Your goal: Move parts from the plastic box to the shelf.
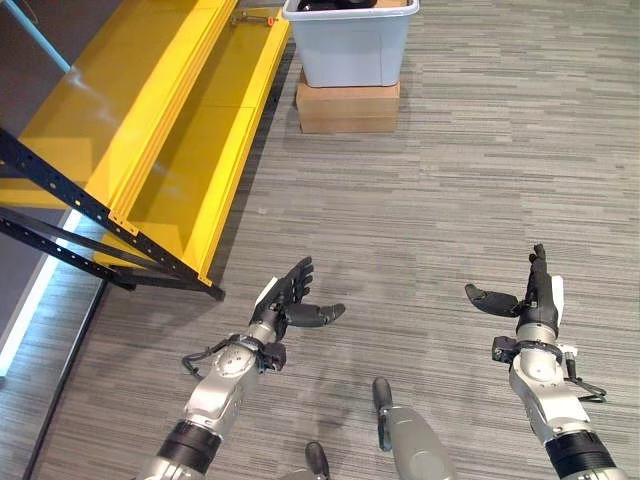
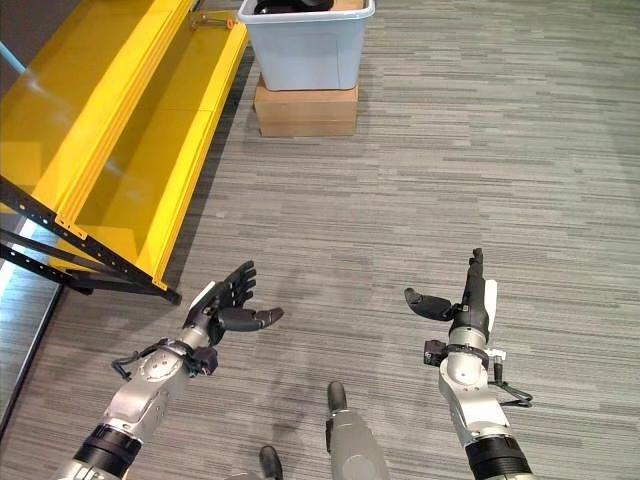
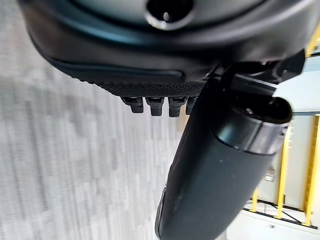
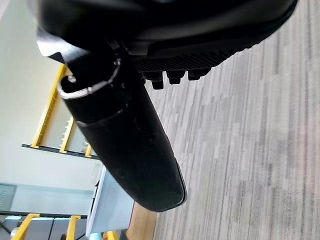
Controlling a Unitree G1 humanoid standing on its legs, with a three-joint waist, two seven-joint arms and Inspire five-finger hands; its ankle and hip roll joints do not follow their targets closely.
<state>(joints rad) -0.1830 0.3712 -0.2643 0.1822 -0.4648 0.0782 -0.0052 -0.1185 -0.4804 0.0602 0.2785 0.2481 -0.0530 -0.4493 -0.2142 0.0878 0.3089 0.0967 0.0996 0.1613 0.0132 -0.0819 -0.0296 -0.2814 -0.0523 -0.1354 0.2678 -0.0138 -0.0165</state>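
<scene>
A pale plastic box (image 1: 350, 45) holding dark parts (image 1: 335, 5) stands on a cardboard carton (image 1: 347, 105) on the floor far ahead. The yellow shelf (image 1: 190, 150) runs along the left side, and a small orange-tipped part (image 1: 255, 18) lies at its far end. My left hand (image 1: 290, 300) is well above the carpet near the shelf's near corner, open and holding nothing. My right hand (image 1: 535, 295) is raised at the lower right, fingers straight, thumb out, empty. Both wrist views show straight fingers (image 3: 155, 105) and a thumb (image 4: 130, 145) over bare carpet.
Grey striped carpet (image 1: 430, 200) stretches between my hands and the box. The shelf's black frame (image 1: 90, 210) juts out at the left near my left hand. A light strip (image 1: 40, 290) runs along the floor's left edge.
</scene>
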